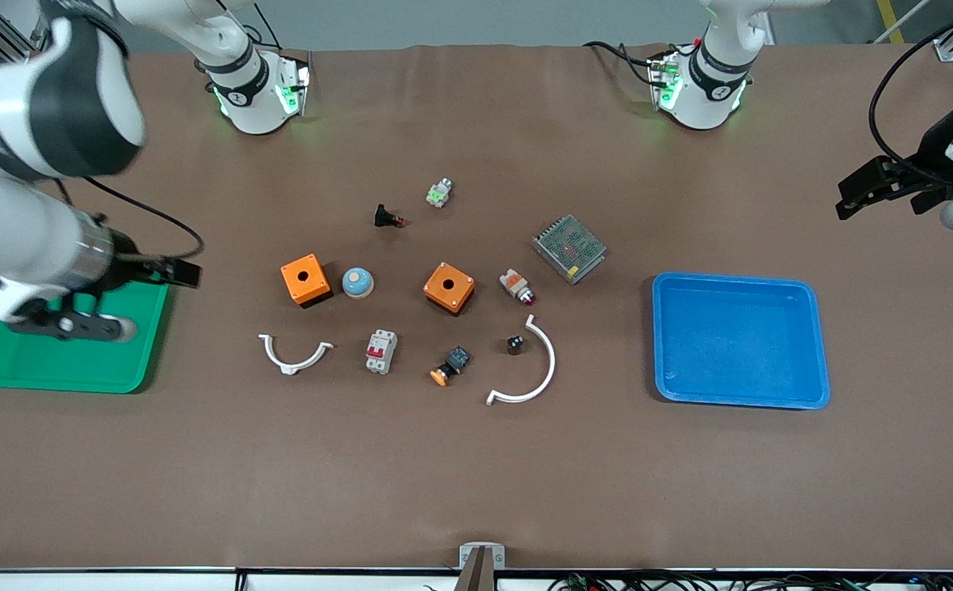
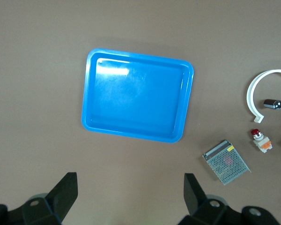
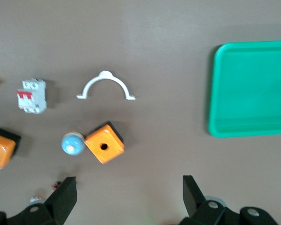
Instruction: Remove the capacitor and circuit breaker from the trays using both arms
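The capacitor [image 1: 515,344] is a tiny black cylinder lying inside a large white arc [image 1: 535,369]; it also shows in the left wrist view [image 2: 273,104]. The breaker [image 1: 381,351], a light-grey block with red levers, stands near the table's middle and shows in the right wrist view [image 3: 32,95]. My left gripper [image 1: 858,193] is open and empty, up in the air at the left arm's end, apart from the blue tray [image 1: 739,341]. My right gripper [image 1: 183,272] is open and empty over the green tray's [image 1: 74,353] edge. Both are far from the parts.
Two orange boxes [image 1: 305,279] [image 1: 449,288], a blue dome [image 1: 357,282], a small white clamp [image 1: 294,354], a mesh-topped box [image 1: 570,248], a white-orange switch [image 1: 516,286], a black-blue switch [image 1: 450,366], a black red-tipped part [image 1: 387,217] and a green-white part [image 1: 439,193] lie mid-table.
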`<action>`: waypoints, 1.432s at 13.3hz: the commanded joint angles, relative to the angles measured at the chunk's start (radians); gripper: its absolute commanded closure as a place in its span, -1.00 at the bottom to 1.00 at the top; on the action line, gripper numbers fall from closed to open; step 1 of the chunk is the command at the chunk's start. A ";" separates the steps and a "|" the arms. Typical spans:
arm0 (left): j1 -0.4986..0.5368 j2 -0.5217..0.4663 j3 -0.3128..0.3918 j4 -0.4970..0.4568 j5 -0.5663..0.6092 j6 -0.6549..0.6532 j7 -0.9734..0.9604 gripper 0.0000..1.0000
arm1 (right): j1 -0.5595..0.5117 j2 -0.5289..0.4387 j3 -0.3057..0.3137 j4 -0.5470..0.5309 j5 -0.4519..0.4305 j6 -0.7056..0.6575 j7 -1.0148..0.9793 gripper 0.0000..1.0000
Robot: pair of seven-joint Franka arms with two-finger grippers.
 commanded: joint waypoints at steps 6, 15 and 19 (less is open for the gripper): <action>-0.002 -0.005 -0.011 0.010 0.024 -0.052 -0.004 -1.00 | -0.148 -0.268 0.016 -0.257 -0.060 0.028 -0.256 -1.00; -0.001 -0.005 -0.028 0.007 0.063 -0.052 -0.009 -1.00 | -0.218 -0.365 0.016 -0.377 -0.110 0.102 -0.383 -1.00; -0.001 0.003 -0.028 0.026 0.093 -0.050 0.008 -1.00 | -0.246 -0.363 0.016 -0.371 -0.115 0.121 -0.415 -1.00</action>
